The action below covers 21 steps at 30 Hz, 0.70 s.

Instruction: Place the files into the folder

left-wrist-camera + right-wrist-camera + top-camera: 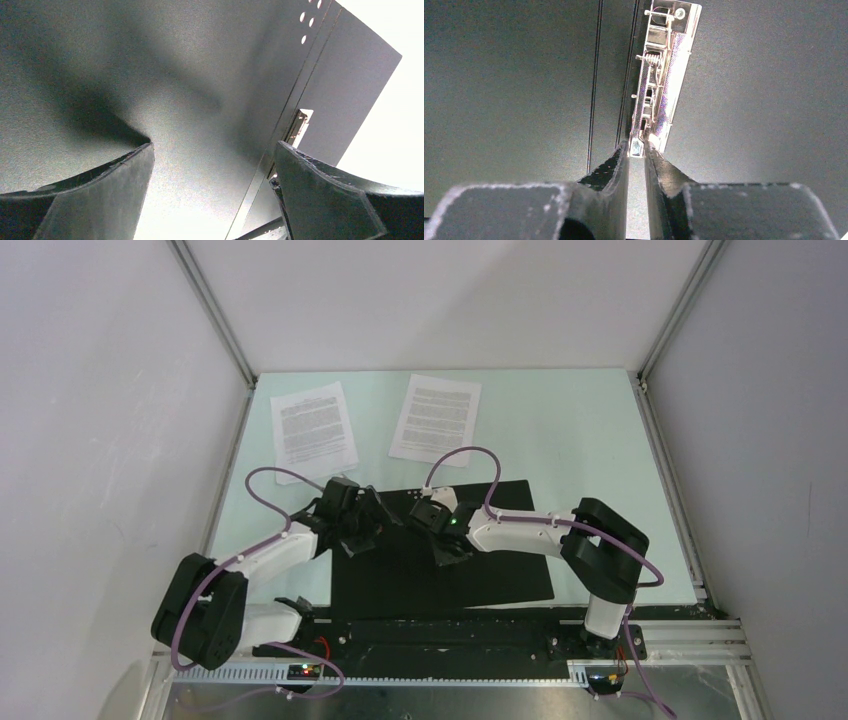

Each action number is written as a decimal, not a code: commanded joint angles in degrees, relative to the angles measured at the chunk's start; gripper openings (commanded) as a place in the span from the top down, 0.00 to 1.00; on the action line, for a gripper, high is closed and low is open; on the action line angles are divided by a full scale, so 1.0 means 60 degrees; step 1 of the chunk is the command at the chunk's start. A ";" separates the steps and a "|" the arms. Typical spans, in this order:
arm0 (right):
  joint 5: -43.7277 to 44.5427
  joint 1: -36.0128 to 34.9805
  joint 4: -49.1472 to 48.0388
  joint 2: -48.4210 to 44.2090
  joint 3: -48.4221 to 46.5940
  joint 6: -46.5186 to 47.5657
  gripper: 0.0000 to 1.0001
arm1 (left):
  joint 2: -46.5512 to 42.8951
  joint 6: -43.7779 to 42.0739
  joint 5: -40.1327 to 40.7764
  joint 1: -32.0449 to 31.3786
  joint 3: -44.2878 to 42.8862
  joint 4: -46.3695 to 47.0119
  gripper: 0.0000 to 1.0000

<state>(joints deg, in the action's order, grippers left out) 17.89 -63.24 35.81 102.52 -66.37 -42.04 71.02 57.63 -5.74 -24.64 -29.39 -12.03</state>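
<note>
The folder lies open on the table, black inside facing up. Its metal spine clip runs along the fold; the clip also shows in the left wrist view. My right gripper is shut on the near end of the clip, which sits pinched between the fingertips. In the top view the right gripper is over the folder's middle. My left gripper hovers over the folder's left cover, and the left gripper is wide open and holds nothing. The files, two printed white sheets, lie flat behind the folder.
The pale green table top is walled in by white panels with metal posts at the back corners. A black rail with the arm bases runs along the near edge. Purple cables loop over both arms.
</note>
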 commanded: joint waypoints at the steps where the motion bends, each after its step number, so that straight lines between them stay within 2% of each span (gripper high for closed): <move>1: 0.0119 0.0048 -0.0081 -0.0140 -0.0317 -0.0179 0.82 | 0.0408 -0.0090 0.0684 0.0005 0.0170 -0.0541 0.02; 9: 0.0310 -0.0029 0.0291 0.0163 -0.0321 -0.0263 0.91 | 0.0477 0.0044 0.0696 0.0078 0.0240 -0.0539 0.02; 13: 0.0890 -0.0196 0.0790 0.0469 -0.0263 -0.0492 1.00 | 0.0464 0.0035 0.0794 0.0345 0.0349 -0.0571 0.02; 21: 0.1192 -0.0476 0.0922 0.0923 0.0254 -0.1386 1.00 | 0.0463 0.0048 0.1419 0.1085 0.0695 -0.1105 0.02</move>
<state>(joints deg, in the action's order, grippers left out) 23.35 -65.39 37.50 104.51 -67.31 -46.54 71.70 59.83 -7.07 -21.15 -29.26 -11.60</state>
